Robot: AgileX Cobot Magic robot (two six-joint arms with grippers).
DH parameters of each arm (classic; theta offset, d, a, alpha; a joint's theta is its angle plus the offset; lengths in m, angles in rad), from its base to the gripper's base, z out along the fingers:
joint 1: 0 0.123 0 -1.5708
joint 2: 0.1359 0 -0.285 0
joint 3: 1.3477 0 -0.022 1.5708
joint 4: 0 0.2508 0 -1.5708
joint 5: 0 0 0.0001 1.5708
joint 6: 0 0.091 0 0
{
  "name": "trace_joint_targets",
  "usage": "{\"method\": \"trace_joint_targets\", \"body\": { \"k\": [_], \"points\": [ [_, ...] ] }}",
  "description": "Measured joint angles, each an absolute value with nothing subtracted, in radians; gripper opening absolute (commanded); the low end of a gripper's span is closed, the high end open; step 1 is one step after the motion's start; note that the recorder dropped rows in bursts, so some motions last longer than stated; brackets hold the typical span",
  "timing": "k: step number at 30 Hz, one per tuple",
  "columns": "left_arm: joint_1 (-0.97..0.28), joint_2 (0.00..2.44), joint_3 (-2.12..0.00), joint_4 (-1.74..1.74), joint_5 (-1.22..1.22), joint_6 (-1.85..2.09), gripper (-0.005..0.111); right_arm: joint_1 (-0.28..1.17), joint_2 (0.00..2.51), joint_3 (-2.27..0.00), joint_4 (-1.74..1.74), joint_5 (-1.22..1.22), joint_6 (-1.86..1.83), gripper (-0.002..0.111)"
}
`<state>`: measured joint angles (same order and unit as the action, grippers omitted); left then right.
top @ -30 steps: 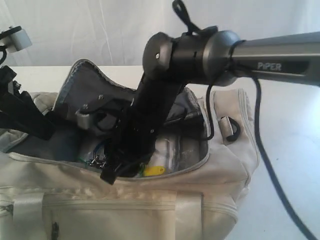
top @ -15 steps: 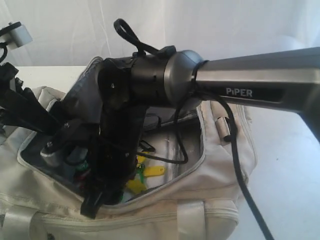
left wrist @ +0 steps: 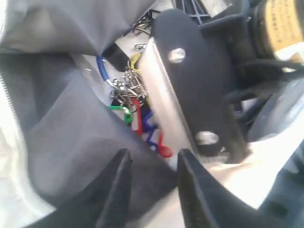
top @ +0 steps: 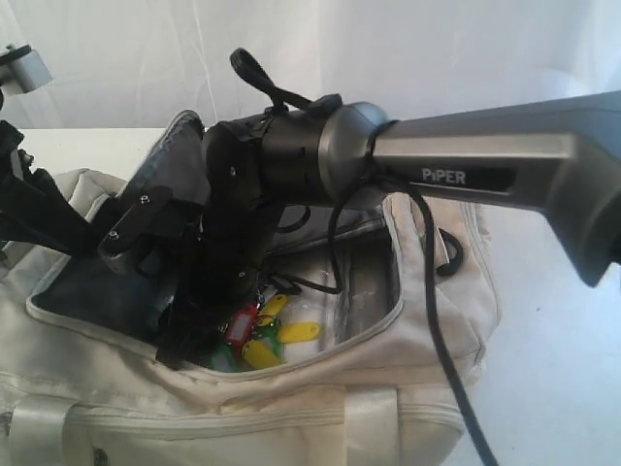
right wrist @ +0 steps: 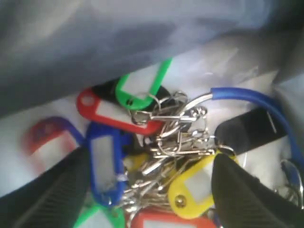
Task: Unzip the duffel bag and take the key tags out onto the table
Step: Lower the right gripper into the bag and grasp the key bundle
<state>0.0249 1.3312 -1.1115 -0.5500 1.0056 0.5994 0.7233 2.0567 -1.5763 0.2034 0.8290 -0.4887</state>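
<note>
**Ana:** Where were the key tags (top: pixel 257 335) at that moment?

**Ben:** Inside the duffel bag (top: pixel 427 369), heaped on its floor just behind the front rim. The bag lay unzipped, its flap (top: pixel 170 160) standing up at the back. No tags showed on the table (top: pixel 563 320) beside the bag.

**Ana:** And the grippers?

**Ben:** The right gripper (right wrist: pixel 152 194) was down inside the bag with its jaws spread wide, one on each side of the bunch, holding nothing. The left gripper (left wrist: pixel 149 199) sat at the bag's left edge with grey lining running between its fingers (left wrist: pixel 118 190). I couldn't tell whether it was really pinching the cloth.

**Ana:** How would you have had it take the tags?

**Ben:** I'd have gone lower first, so the pads closed on the knot of metal rings (right wrist: pixel 166 133) and not on one slippery tag. I'd also have kept clear of the blue loop (right wrist: pixel 251 95) lying against the bunch. Then I'd have lifted straight up through the bag's opening, because dangling tags could catch on the rim.

**Ana:** Was there any writing?

**Ben:** "PiPER" on the right arm (top: pixel 448 176) above the bag. A yellow sticker (left wrist: pixel 285 19) in the left wrist view had print too blurred to read. The tags' paper inserts looked blank.
</note>
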Motion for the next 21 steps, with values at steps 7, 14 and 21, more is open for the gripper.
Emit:
{"method": "trace_joint_targets", "body": {
  "k": [7,14,21],
  "points": [
    [0.019,1.331,-1.111,-0.622,1.051,0.602,0.039,0.723,2.125,-1.633,0.192,0.858,-0.474,0.052],
    [0.019,1.331,-1.111,-0.624,1.051,0.603,0.039,0.720,2.144,-1.663,0.135,0.872,-0.451,0.000],
    [0.019,1.331,-1.111,-0.570,1.044,0.603,0.039,0.710,2.139,-1.683,0.102,0.924,-0.400,0.000]
  ]
}}
